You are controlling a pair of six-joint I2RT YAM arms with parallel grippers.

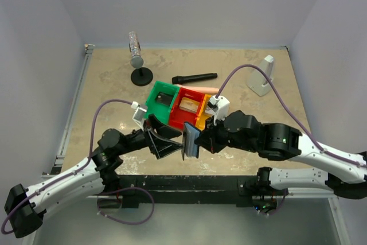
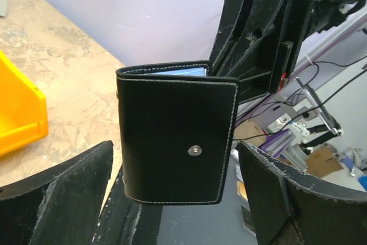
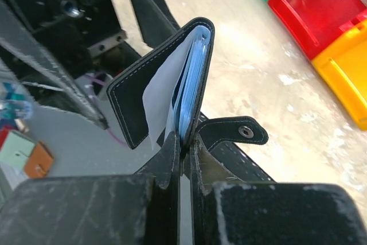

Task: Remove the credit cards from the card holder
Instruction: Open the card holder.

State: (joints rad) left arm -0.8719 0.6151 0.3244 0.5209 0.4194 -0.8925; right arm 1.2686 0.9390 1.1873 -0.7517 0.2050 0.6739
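Note:
The card holder [image 1: 190, 140] is a small black folding wallet, held upright in the air above the table's near edge. My right gripper [image 1: 199, 140] is shut on one leaf of it. In the right wrist view the card holder [image 3: 143, 101] is partly open, with light blue cards [image 3: 192, 78] inside and its snap tab [image 3: 235, 132] hanging to the right of my right gripper [image 3: 186, 144]. My left gripper [image 1: 166, 139] is open. In the left wrist view its fingers [image 2: 69, 182] stand apart on both sides of the card holder's black outer face [image 2: 178, 136], not touching it.
Green [image 1: 162, 98], red [image 1: 184, 110] and orange [image 1: 202, 120] bins stand just behind the grippers. A black marker-like stick [image 1: 195, 77], a silvery bottle on a black stand [image 1: 136, 53] and a white object [image 1: 262, 76] lie farther back.

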